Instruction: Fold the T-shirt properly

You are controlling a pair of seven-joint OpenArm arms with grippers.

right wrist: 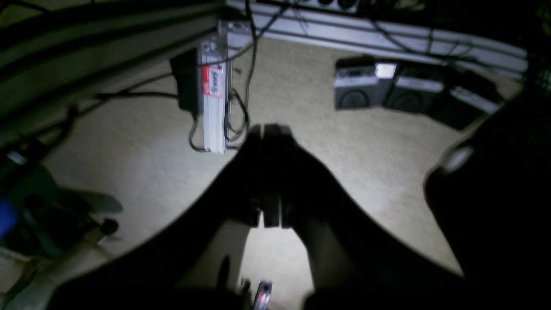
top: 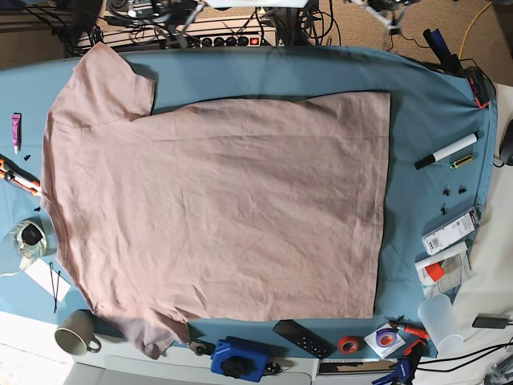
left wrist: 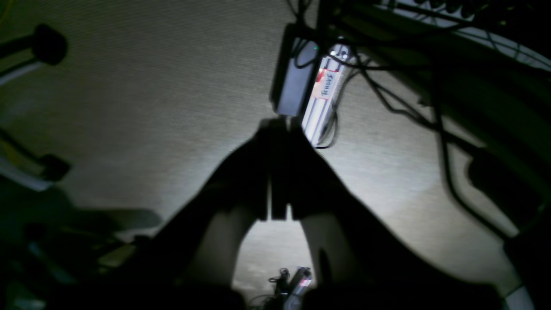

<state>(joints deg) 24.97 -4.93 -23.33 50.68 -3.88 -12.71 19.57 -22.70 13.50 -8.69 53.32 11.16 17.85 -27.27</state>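
Black and pressed together with nothing between them, the left fingers (left wrist: 277, 125) and the right fingers (right wrist: 269, 129) both hang over beige carpet, off the desk (top: 433, 88); the ends of both arms show at the top edge of the base view. The T-shirt (top: 216, 208) lies flat and spread on the teal cloth, its long axis running across that view, sleeves at the view's left, hem at the right. Which arm is nearer cannot be told. Likely each must first come over the shirt before any fold begins.
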